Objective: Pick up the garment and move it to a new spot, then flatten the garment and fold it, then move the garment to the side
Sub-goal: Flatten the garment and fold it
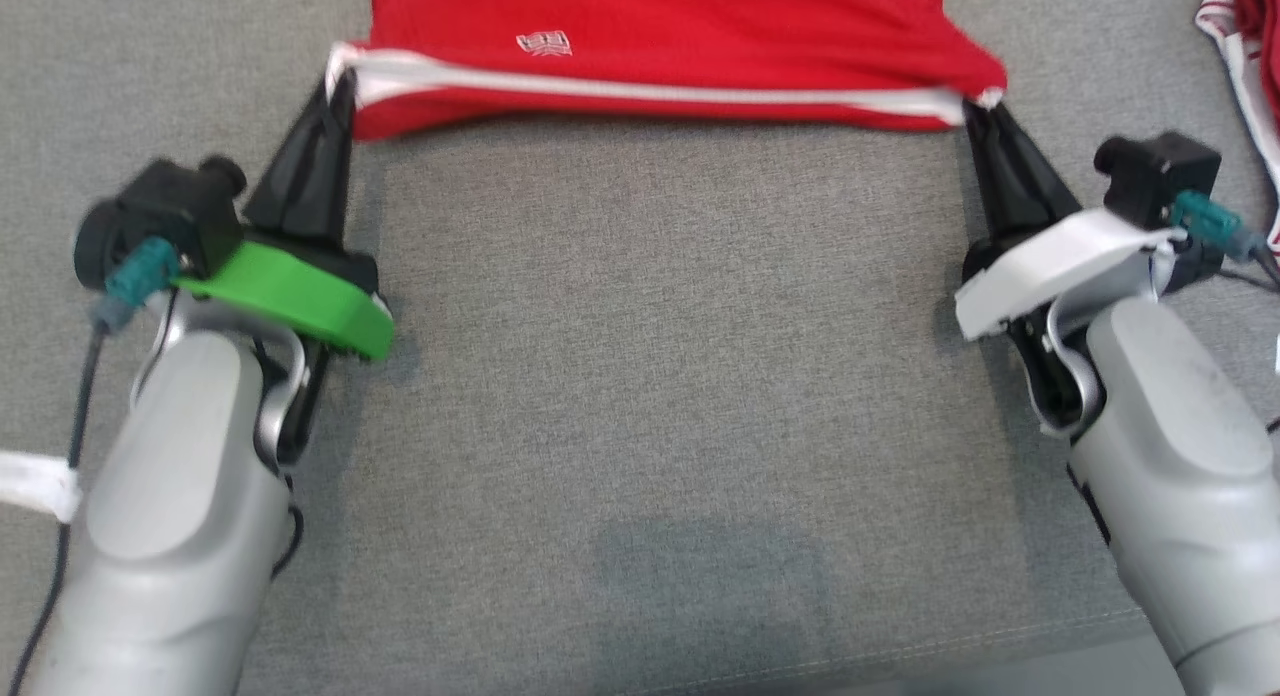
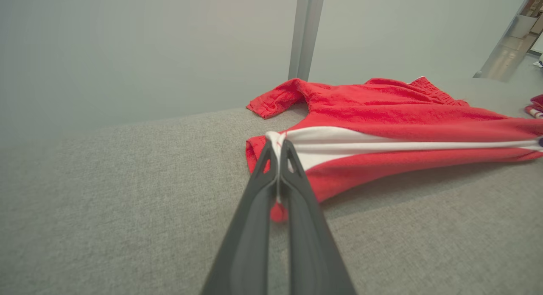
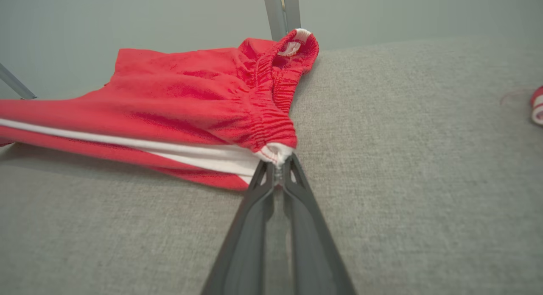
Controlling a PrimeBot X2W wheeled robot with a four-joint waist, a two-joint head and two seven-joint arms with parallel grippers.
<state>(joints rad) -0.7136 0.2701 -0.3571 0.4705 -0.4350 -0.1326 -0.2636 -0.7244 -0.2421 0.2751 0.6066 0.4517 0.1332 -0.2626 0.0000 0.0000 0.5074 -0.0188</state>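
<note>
The garment (image 1: 680, 46) is a pair of red shorts with a white side stripe, lying at the top of the head view on the grey cloth surface (image 1: 660, 396). Its near edge is lifted and stretched taut between both grippers. My left gripper (image 1: 343, 68) is shut on the left corner, at the leg hem (image 2: 276, 139). My right gripper (image 1: 975, 104) is shut on the right corner, at the elastic waistband (image 3: 278, 154). The garment's far part (image 2: 382, 100) rests on the surface, and its top edge runs out of the head view.
Another red and white garment (image 1: 1245, 46) lies at the far right edge. A white strap (image 1: 35, 481) shows at the left edge. The surface's front edge (image 1: 900, 666) runs along the bottom. A grey wall with a metal post (image 2: 306, 32) stands behind the surface.
</note>
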